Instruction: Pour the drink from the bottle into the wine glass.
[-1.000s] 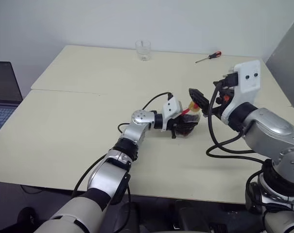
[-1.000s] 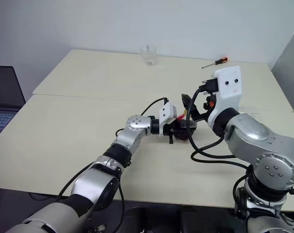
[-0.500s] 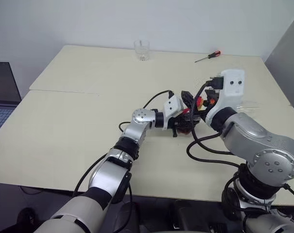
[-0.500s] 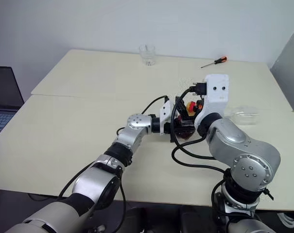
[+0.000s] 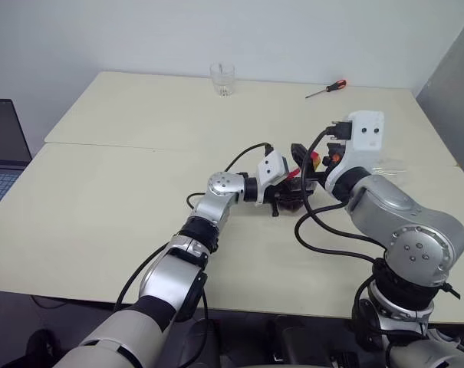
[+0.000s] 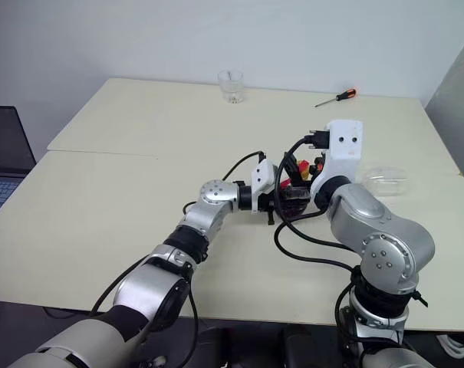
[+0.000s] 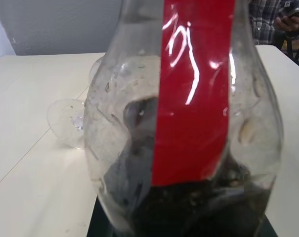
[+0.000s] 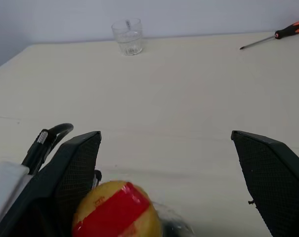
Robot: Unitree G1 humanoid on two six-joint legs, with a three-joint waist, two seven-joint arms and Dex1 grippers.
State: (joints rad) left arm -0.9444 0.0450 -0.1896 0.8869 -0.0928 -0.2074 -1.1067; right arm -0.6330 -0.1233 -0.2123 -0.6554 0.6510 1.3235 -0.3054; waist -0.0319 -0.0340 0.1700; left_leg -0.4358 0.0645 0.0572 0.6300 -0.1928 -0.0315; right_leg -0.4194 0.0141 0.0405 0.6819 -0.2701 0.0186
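The left tool (image 5: 287,196) was clamped shut on the rounded body of the bottle (image 5: 294,196), holding it just above the cream table (image 5: 109,199) near the middle of the scene. In the left wrist view the bottle (image 7: 186,123) stood upright close to the lens, a red label strip running down its clear wall and the dark drink (image 7: 198,210) pooled in its bottom. The right tool (image 8: 166,182) had its two black fingers (image 8: 72,173) spread fully wide, holding nothing, with the bottle's yellow-and-red cap (image 8: 117,210) sitting between them near the left-hand finger; whether either finger touched the cap could not be told. The wine glass (image 6: 385,181) lay on its side on the table beyond the right arm, near the table's right edge, and its bowl and foot (image 7: 65,118) showed behind the bottle in the left wrist view. A short clear tumbler (image 5: 222,79) stood at the far edge, and a red-handled screwdriver (image 5: 327,89) lay to its right, well apart.
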